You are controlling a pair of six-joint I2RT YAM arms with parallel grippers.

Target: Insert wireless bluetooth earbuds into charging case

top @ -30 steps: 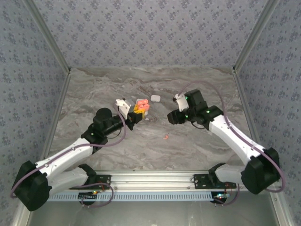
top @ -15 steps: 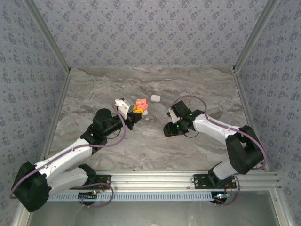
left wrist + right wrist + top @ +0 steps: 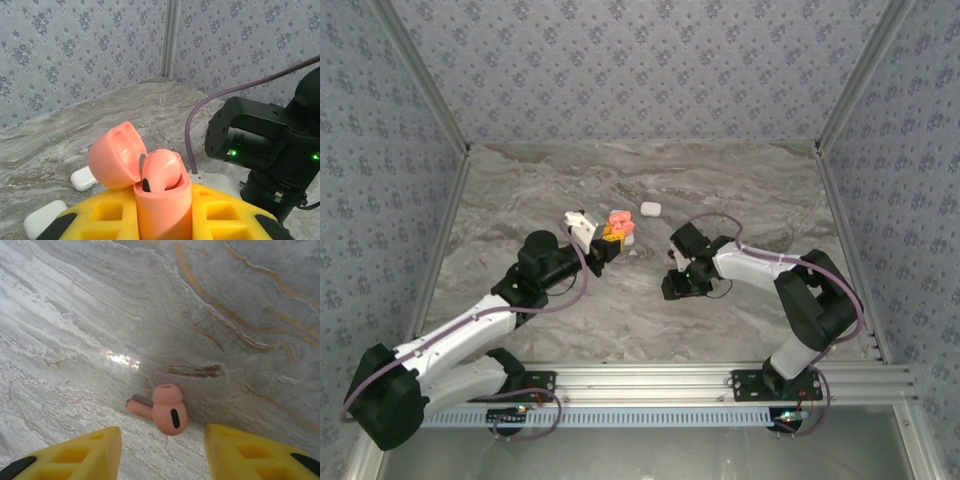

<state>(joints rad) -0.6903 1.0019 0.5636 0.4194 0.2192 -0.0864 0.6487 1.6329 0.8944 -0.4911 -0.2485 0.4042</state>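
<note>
An orange-red charging case (image 3: 165,210) stands upright between the yellow fingers (image 3: 95,220) of my left gripper (image 3: 162,222), which is shut on it. Its lid (image 3: 115,155) is hinged open to the left, and one orange-red earbud (image 3: 162,170) sits in the case. In the top view this gripper (image 3: 610,235) holds the case (image 3: 617,222) above the table's middle. A second orange-red earbud (image 3: 162,410) lies on the marble, stem pointing left. My right gripper (image 3: 162,455) hangs open just over it, one yellow finger (image 3: 75,455) on each side, neither touching it. The top view shows that gripper (image 3: 673,285) low at the centre.
Two white cases (image 3: 85,178) (image 3: 44,223) rest on the table left of the held case. The right arm's black wrist (image 3: 265,145) is close on the right of the left gripper. Patterned walls enclose the marble table (image 3: 750,190).
The right arm has swung left and down from the back right until its gripper hangs over the earbud on the table. The left arm and the held case have stayed put.
</note>
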